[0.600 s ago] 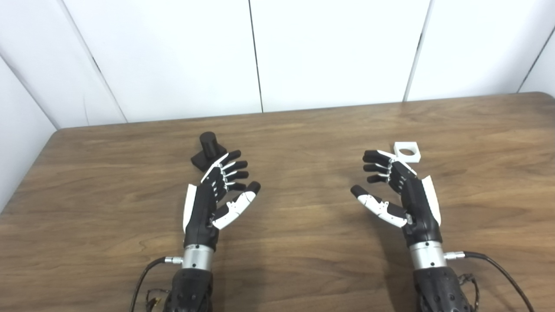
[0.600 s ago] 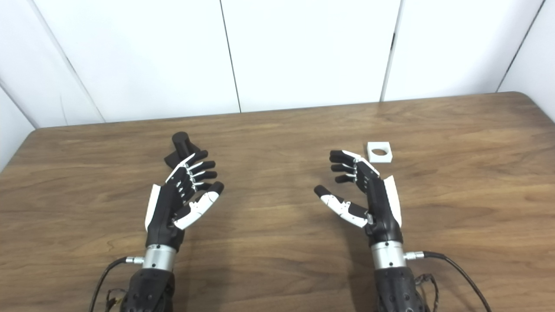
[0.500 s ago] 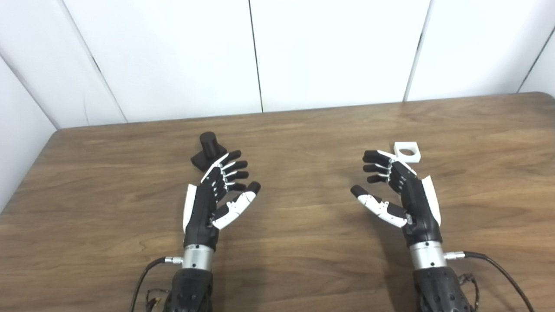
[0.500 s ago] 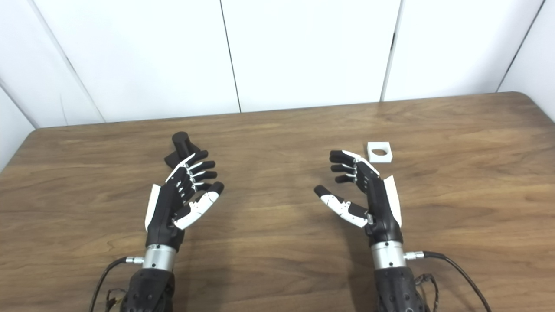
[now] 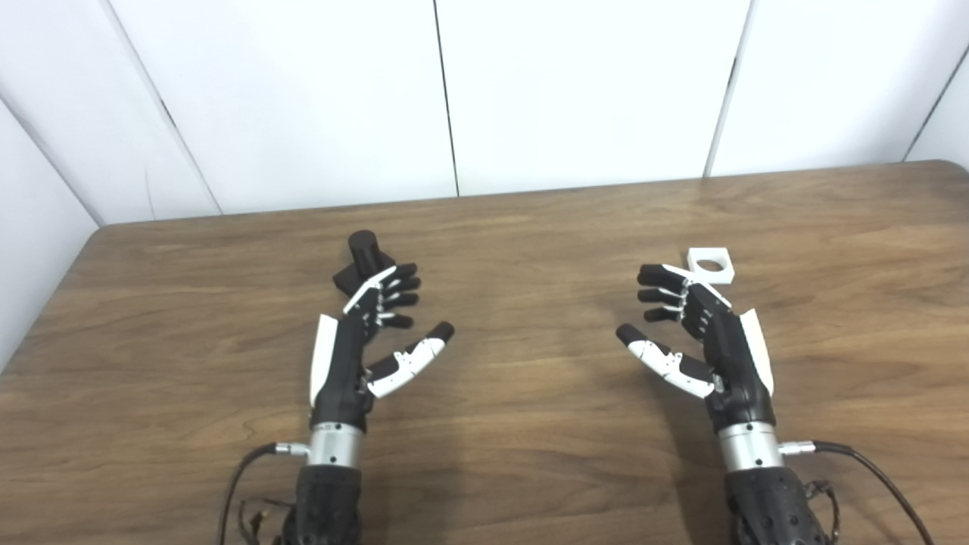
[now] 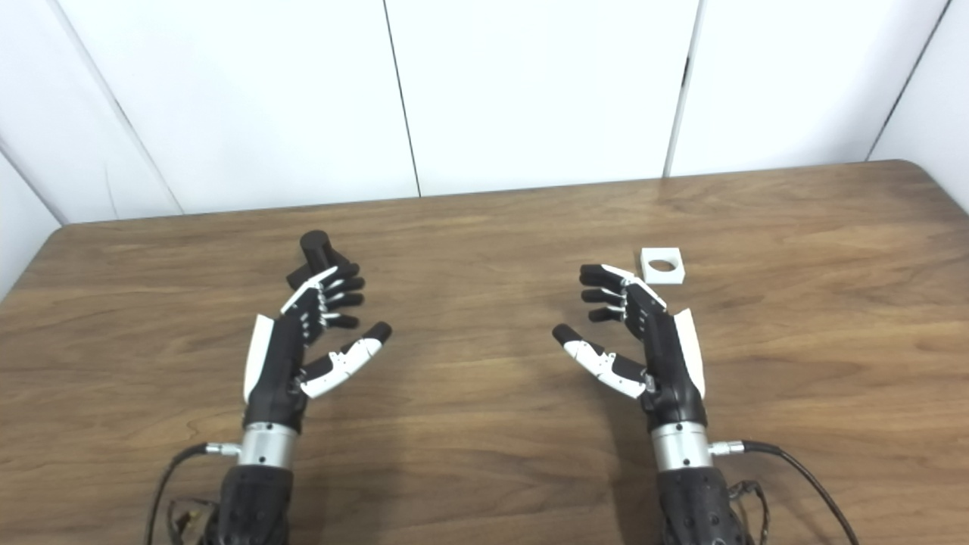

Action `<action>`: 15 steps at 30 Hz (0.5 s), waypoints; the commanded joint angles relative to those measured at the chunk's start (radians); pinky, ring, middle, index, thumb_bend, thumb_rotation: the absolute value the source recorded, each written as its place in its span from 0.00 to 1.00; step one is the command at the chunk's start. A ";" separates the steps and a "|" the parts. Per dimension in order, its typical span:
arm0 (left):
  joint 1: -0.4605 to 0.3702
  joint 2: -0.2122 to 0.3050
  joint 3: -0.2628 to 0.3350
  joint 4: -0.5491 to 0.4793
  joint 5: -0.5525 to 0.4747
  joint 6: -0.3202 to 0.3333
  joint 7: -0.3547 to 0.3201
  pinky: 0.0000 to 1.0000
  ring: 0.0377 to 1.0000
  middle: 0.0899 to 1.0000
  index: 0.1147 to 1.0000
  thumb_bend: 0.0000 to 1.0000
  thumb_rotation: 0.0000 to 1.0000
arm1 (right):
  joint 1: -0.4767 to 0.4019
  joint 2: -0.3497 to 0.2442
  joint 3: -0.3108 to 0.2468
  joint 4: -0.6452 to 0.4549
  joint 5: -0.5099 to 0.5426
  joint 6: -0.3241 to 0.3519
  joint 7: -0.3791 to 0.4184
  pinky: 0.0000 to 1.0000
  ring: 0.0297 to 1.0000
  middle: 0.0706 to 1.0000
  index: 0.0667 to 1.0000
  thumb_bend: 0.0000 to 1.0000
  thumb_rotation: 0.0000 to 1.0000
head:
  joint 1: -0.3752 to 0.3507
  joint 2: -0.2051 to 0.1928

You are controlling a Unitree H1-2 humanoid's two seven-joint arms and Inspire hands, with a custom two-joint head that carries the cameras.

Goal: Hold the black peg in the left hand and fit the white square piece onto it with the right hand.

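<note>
Left eye view: wooden table (image 5: pixel 530 424) with both hands empty, fingers spread. Left hand (image 5: pixel 356 341) hovers just in front of the black peg (image 5: pixel 363 253), which stands upright on its base. Right hand (image 5: pixel 704 333) hovers beside the white square piece (image 5: pixel 710 265), lying flat, hole upward.

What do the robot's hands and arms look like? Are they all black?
Mostly black, not all. The left hand and right hand have black fingers, white thumb covers and a white plate on the back. Each has a shiny silver wrist ring, a thin black cable, and a black forearm dotted with small holes.
</note>
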 commanded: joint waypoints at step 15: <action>-0.134 0.130 0.025 -0.030 0.323 0.083 0.083 0.55 0.65 0.67 0.59 0.65 0.14 | -0.043 -0.017 -0.006 0.003 0.003 -0.036 -0.005 0.58 0.66 0.70 0.69 0.62 0.19 | 0.043 -0.009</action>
